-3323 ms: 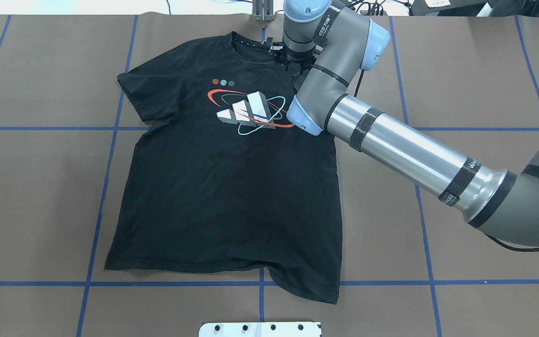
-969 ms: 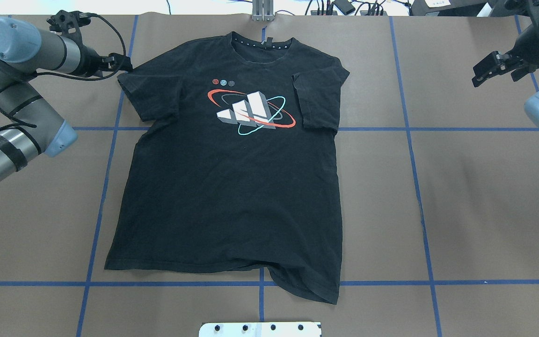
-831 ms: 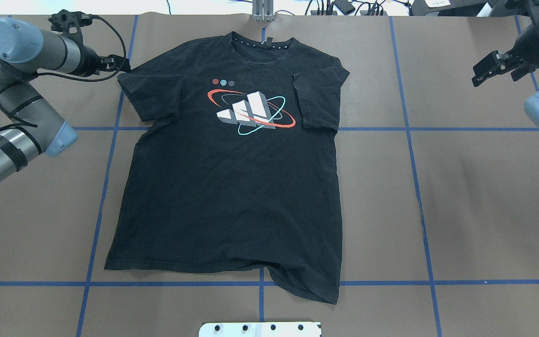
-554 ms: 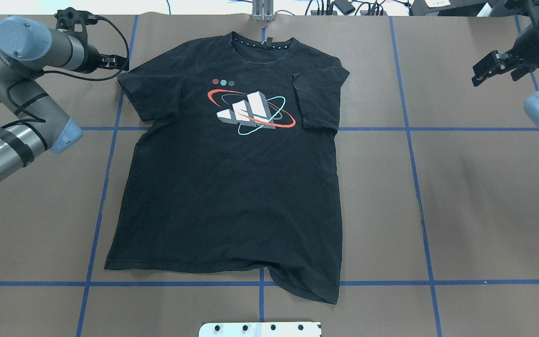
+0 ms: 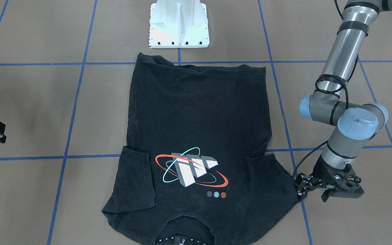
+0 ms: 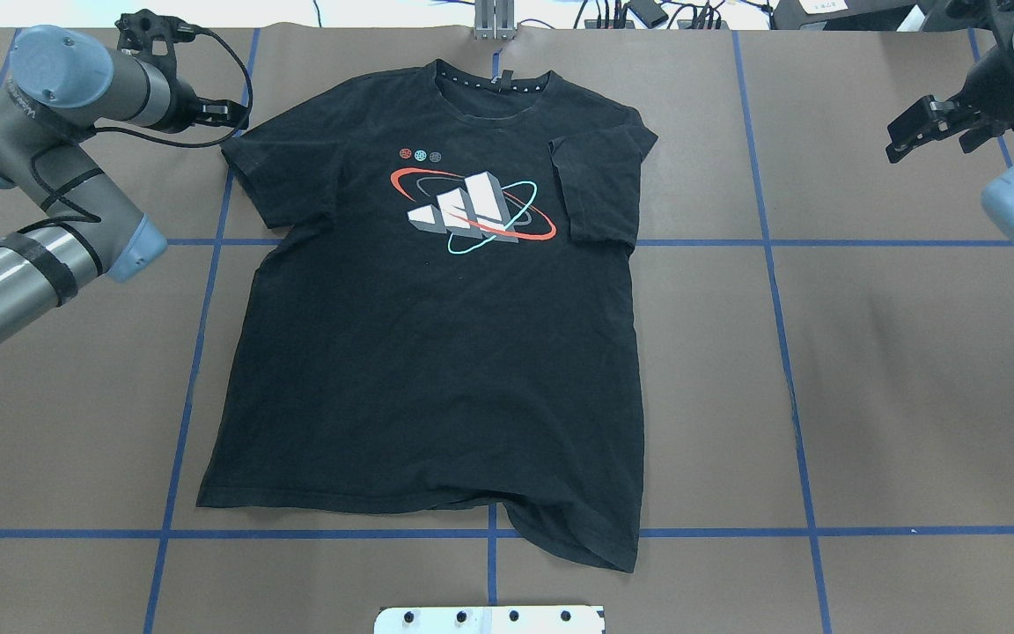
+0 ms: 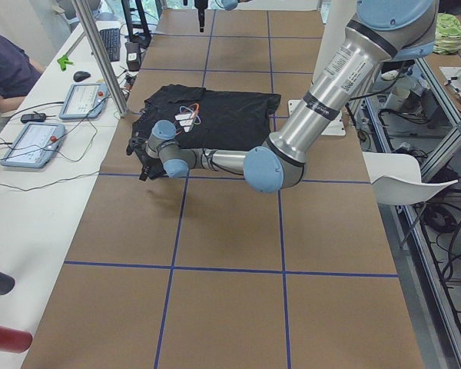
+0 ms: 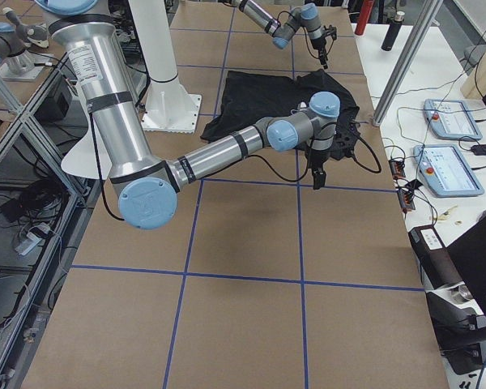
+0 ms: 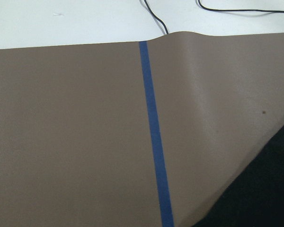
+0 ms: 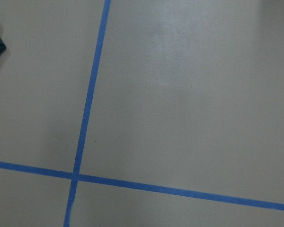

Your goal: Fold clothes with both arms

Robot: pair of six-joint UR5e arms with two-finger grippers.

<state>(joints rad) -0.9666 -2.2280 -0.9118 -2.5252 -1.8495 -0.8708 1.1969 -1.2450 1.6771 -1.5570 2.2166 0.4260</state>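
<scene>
Locate the T-shirt (image 6: pixel 437 370): it lies flat and print-up on the table (image 6: pixel 824 396), collar pointing away from the robot. The sleeve on the robot's right (image 6: pixel 599 189) is folded inward over the chest. The sleeve on the robot's left (image 6: pixel 269 176) is spread out.

The left gripper (image 5: pixel 328 192) sits low, just beside that spread sleeve's outer edge. Judge this as positioning for the matching inward fold. Its jaws stand wide open.

The right gripper (image 6: pixel 929 136) hangs well apart from the garment, probably to keep the work area free. Its fingers appear spread and hold nothing.

No bin, tray or basket shows, and the shirt rests directly on the table.
</scene>
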